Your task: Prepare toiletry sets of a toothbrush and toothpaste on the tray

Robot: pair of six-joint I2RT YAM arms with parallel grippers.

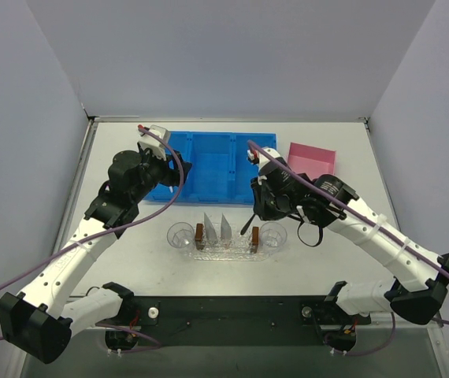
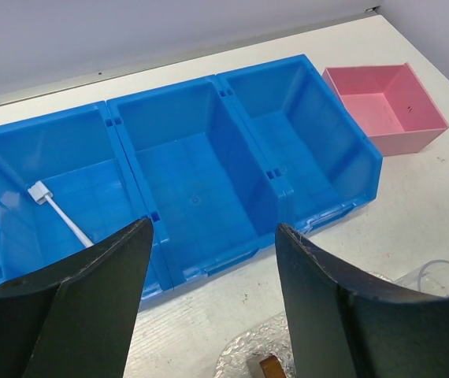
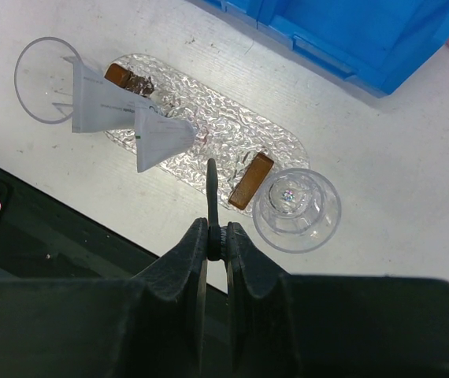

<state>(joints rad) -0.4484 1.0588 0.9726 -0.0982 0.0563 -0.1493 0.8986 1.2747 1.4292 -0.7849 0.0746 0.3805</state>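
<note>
The clear glittery tray [image 1: 224, 252] [image 3: 209, 130] lies mid-table, and a corner of it [image 2: 244, 354] shows low in the left wrist view. Two silvery-white toothpaste tubes [image 3: 102, 102] [image 3: 161, 138] stand on its left half, also seen from above [image 1: 209, 226] [image 1: 226, 227]. My right gripper [image 3: 217, 240] [image 1: 257, 206] hangs over the tray's right end, shut on the black toothbrush [image 3: 212, 193] [image 1: 248, 221], which points down toward the tray. A white toothbrush [image 2: 59, 211] lies in the blue bin's left compartment. My left gripper [image 2: 213, 228] [image 1: 164, 169] hovers open and empty near the bin's front edge.
The blue three-compartment bin [image 1: 209, 165] [image 2: 201, 181] sits at the back, with a pink box [image 1: 311, 160] [image 2: 386, 106] to its right. Clear cups [image 3: 47, 79] [image 3: 297, 209] stand at both tray ends. Small brown blocks [image 3: 250, 181] [image 3: 122, 77] rest on the tray.
</note>
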